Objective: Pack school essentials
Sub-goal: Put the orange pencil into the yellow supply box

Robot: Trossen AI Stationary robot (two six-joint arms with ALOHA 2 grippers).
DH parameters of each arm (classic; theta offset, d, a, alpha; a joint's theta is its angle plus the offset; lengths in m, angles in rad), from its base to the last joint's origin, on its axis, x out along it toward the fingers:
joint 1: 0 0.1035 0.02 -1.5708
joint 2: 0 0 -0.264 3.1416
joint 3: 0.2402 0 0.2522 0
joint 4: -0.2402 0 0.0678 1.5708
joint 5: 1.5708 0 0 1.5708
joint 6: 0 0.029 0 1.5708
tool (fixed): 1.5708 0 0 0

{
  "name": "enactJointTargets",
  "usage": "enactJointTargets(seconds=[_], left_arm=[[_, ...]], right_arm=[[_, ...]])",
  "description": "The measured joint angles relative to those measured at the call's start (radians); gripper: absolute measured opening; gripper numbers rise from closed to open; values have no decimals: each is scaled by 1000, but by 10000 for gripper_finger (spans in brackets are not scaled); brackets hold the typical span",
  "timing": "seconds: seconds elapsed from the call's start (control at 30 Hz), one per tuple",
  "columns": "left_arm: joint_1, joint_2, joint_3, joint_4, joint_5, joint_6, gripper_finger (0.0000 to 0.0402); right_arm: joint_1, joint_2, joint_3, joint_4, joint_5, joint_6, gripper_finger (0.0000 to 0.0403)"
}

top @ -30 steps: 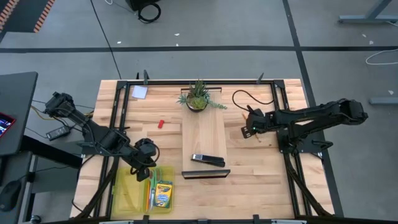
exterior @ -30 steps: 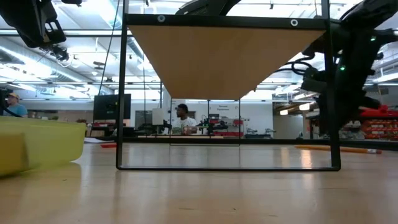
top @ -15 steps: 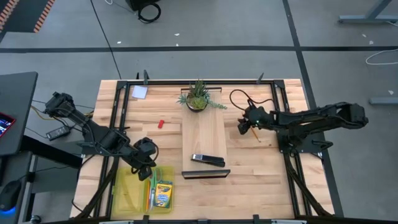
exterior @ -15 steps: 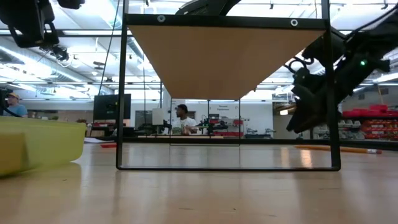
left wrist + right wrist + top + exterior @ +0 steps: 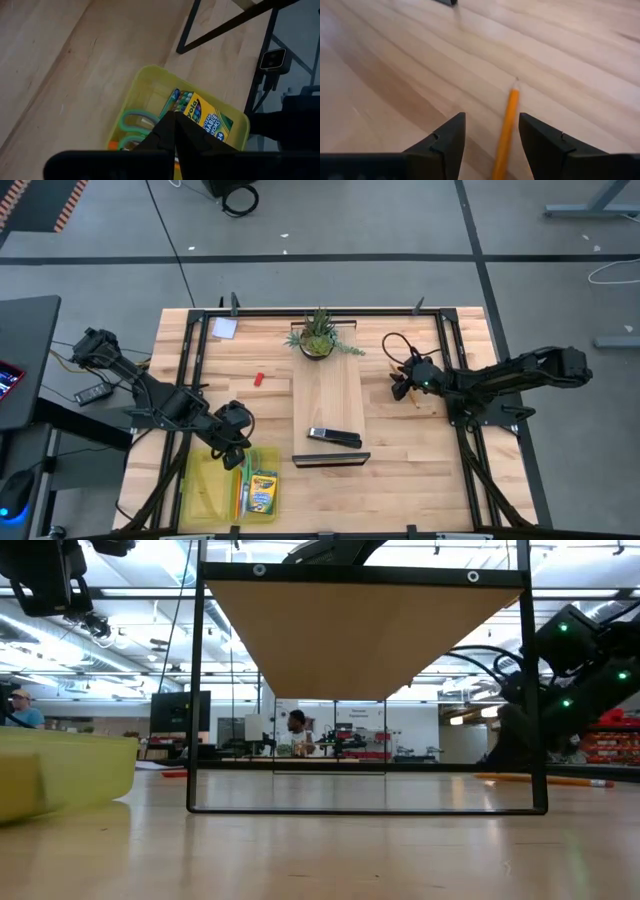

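A: Start nearest you. What does your bin (image 5: 200, 498) already hold?

B: At the near left edge, your yellow bin has the crayon box (image 5: 262, 492), the green scissors (image 5: 131, 123) and an orange pen (image 5: 243, 498) beside them. So 3 items look packed.

A: And your left gripper (image 5: 233, 448)?

B: It hangs just over the bin's far end, fingers clenched together with nothing between them. It looks done with a drop and idle.

A: What sits mid-table?

B: A black stapler-like bar (image 5: 334, 437) lies on the centre board (image 5: 328, 395), not yours to pack. To the right of the board, your right gripper (image 5: 404, 387) is low over the pencil (image 5: 506, 126). Its fingers (image 5: 445, 138) are spread apart, 1 on each side of the pencil, not grasping it yet.

A: So the pencil is the step in hand?

B: That's my reading. You need to close on it, lift, and carry it across to the bin.

A: Farther back?

B: The red eraser (image 5: 258, 379) lies left of the board, well apart from the bin. At the far left corner sits the note pad (image 5: 224, 328). The plant (image 5: 318, 337) stands at the board's far end and should stay.

A: How far along are you?

B: Roughly half. 3 are in; the pencil, eraser and pad are left.
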Motion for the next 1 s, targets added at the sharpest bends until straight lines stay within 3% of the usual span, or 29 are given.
enactJointTargets(seconds=[0.3, 0.67, 1.0], left_arm=[[0, 0, 0, 1, 0, -1, 16], [0, 0, 0, 1, 0, -1, 18], [0, 0, 0, 1, 31, -9, 13]], right_arm=[[0, 6, -13, -31, 3, 43, 147], [-1, 3, -7, -116, 7, 112, 20], [0, 7, 56, -172, -63, 97, 18]])
